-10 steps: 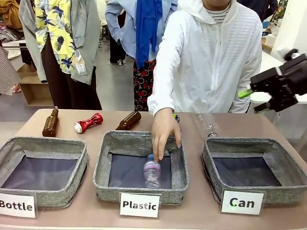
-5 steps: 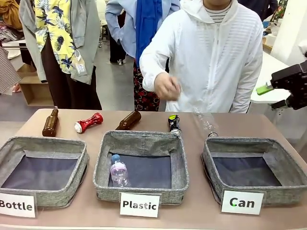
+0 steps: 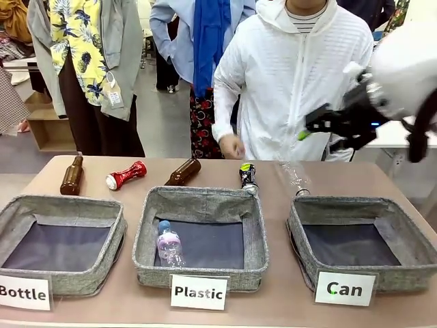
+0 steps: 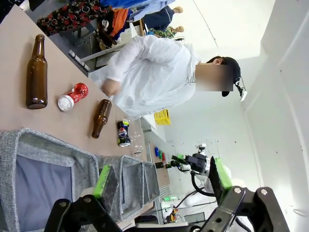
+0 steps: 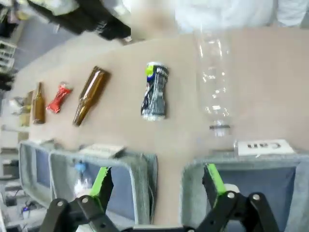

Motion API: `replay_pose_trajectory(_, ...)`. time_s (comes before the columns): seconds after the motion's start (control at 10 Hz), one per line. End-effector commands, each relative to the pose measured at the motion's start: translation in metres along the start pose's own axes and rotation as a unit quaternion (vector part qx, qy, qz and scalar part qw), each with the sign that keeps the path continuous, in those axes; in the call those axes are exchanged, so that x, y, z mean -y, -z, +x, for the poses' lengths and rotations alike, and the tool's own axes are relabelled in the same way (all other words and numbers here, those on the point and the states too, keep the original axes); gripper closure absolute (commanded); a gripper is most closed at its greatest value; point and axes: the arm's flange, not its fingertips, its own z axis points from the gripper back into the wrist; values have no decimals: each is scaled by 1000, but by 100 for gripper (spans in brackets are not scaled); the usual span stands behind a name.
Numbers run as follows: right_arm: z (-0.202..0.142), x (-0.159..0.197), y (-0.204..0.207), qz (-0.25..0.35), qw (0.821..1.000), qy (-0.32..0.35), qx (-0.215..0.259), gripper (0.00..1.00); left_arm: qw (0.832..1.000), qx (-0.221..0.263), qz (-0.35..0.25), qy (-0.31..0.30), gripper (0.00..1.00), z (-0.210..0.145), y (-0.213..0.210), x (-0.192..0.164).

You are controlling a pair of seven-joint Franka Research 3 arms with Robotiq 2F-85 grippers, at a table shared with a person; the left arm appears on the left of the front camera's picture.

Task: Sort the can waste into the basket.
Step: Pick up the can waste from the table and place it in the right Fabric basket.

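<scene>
A crushed red can (image 3: 126,175) lies at the table's far left, between two brown bottles. A crushed black can (image 3: 248,176) lies behind the middle basket. The grey "Can" basket (image 3: 298,232) stands at the front right with nothing in it. My right gripper (image 3: 311,126) hangs open in the air, above and behind that basket and to the right of the black can. In the right wrist view its fingers (image 5: 157,182) are spread over the gap between two baskets, with the black can (image 5: 154,92) ahead. My left gripper (image 4: 161,179) is open and holds nothing.
Two brown bottles (image 3: 72,175) (image 3: 183,171) and a clear plastic bottle (image 3: 293,174) lie along the far side. The "Plastic" basket (image 3: 256,239) holds a small bottle (image 3: 168,243). The "Bottle" basket (image 3: 116,239) stands at the left. A person's hand (image 3: 232,145) hovers at the far edge.
The person dropped a plastic bottle into the middle basket and drew the hand back. My right arm swung in from the right towards the middle, staying open.
</scene>
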Motion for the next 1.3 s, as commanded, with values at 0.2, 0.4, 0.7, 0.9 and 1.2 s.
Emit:
replay_pose_trajectory(0.2,-11,-68,69,-103,993,-54,1,0,1000,1,-8,11,0,-1,-1,0)
replay_pose_trajectory(0.4,-18,-49,78,-84,995,-40,27,0,1000,1,-8,11,0,-1,-1,0)
replay_pose_trajectory(0.7,-18,-49,78,-84,995,-40,27,0,1000,1,-8,11,0,-1,-1,0)
replay_pose_trajectory(0.9,-15,-44,75,-83,996,-38,16,0,1000,1,-8,11,0,-1,-1,0)
replay_pose_trajectory(1.2,25,-106,116,-162,985,-28,-50,0,1000,1,-8,11,0,-1,-1,0)
